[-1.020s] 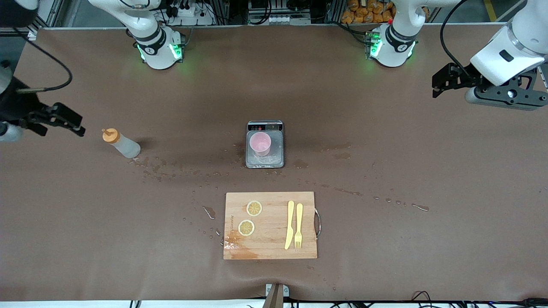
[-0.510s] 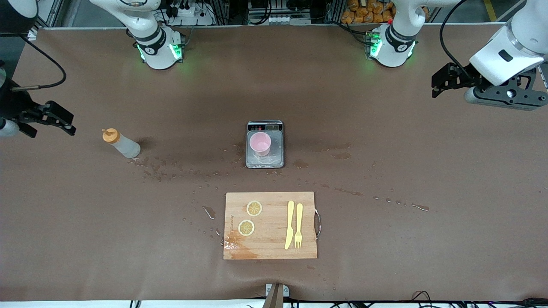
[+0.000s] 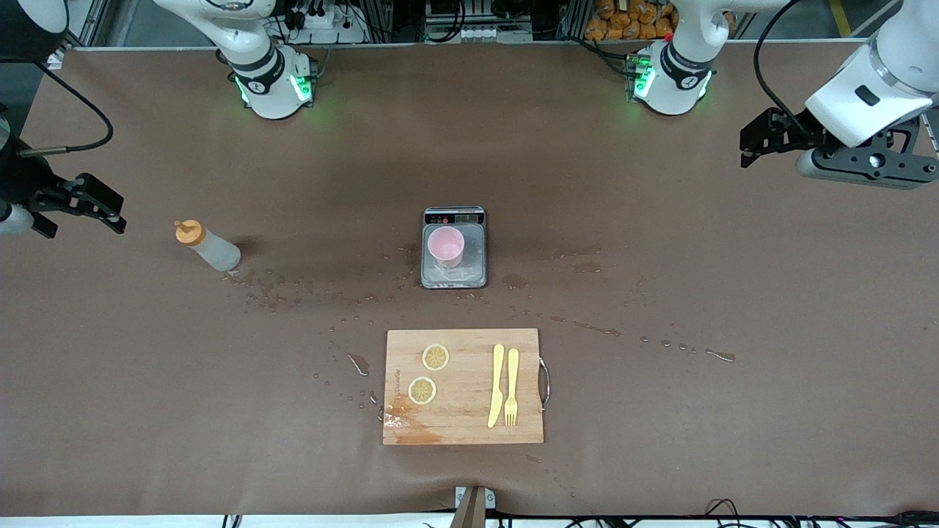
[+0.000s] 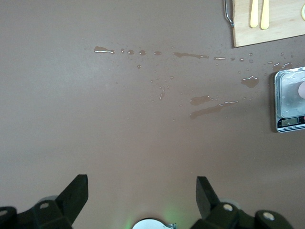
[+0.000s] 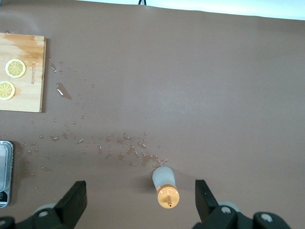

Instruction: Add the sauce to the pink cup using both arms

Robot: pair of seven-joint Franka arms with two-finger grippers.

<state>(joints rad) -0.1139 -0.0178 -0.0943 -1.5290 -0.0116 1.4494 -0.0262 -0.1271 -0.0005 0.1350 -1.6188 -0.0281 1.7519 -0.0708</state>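
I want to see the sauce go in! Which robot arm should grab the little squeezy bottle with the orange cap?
Probably the right arm. Its open right gripper hangs beside the whitish squeeze bottle with the orange cap, while the open left gripper waits at the table's left-arm end.

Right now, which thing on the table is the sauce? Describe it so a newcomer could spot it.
Start at the grey scale mid-table, which carries the pink cup. Go toward the right arm's end: the sauce stands alone on the brown mat, by a patch of droplets. It is the only whitish translucent bottle, capped by an orange nozzle.
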